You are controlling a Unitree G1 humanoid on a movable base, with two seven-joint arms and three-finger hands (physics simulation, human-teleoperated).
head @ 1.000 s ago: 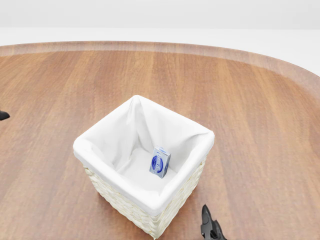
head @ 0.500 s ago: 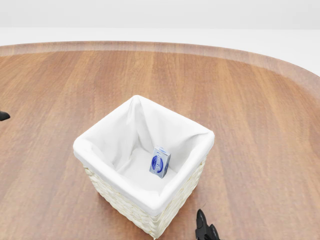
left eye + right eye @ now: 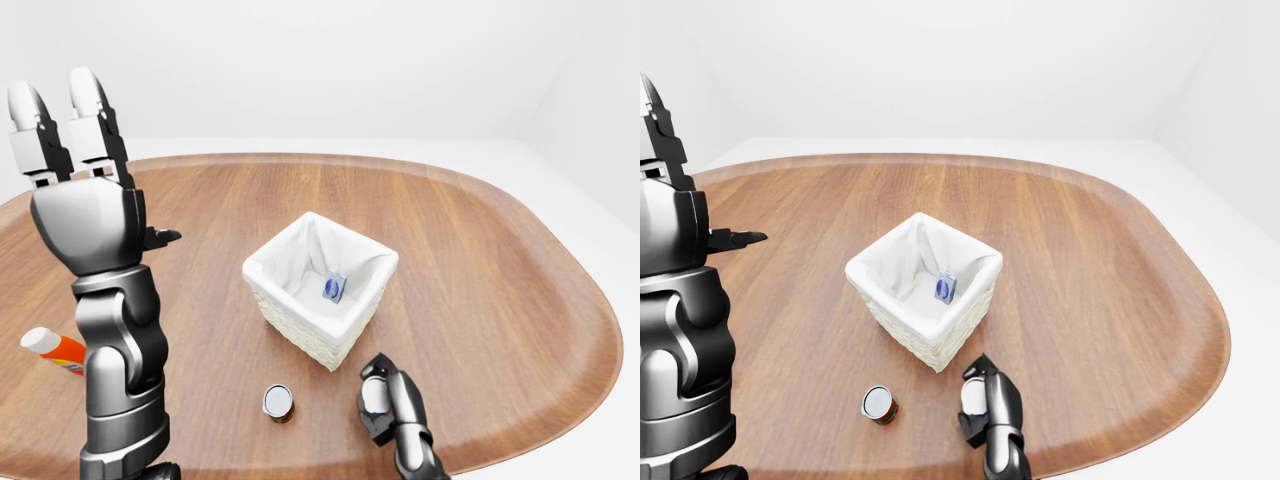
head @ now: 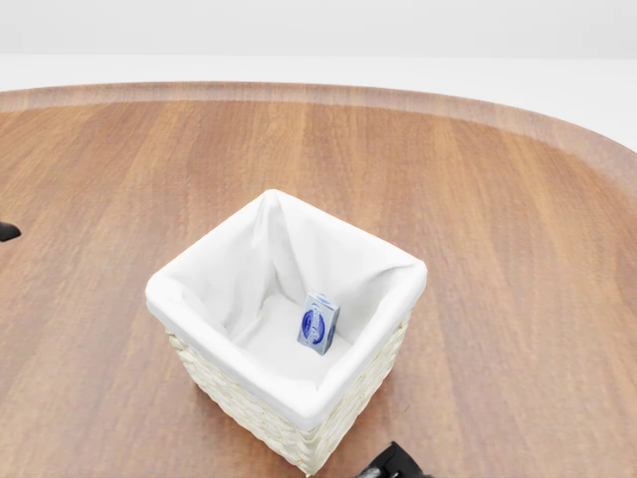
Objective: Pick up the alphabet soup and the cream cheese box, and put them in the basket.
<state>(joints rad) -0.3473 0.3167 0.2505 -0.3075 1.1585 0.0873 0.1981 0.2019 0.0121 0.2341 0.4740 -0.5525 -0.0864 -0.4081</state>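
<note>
The right hand (image 3: 385,398) had dropped lower, fingers curled round the small round soup can (image 3: 278,402). The little blue-and-white cream cheese box (image 4: 318,323) already sat inside the white-lined woven basket (image 4: 199,373). The left hand (image 3: 85,170) stayed raised and released.

A rounded wooden table (image 3: 480,260) with a raised rim is seen against plain white surroundings, its grain running toward the top of the left-eye view. Near the left edge of that view, a tube (image 3: 55,349) is seen lying on the table — white at its capped end, orange-red along what shows of the body — with the rest hidden behind a dark shape. No label can be read.
</note>
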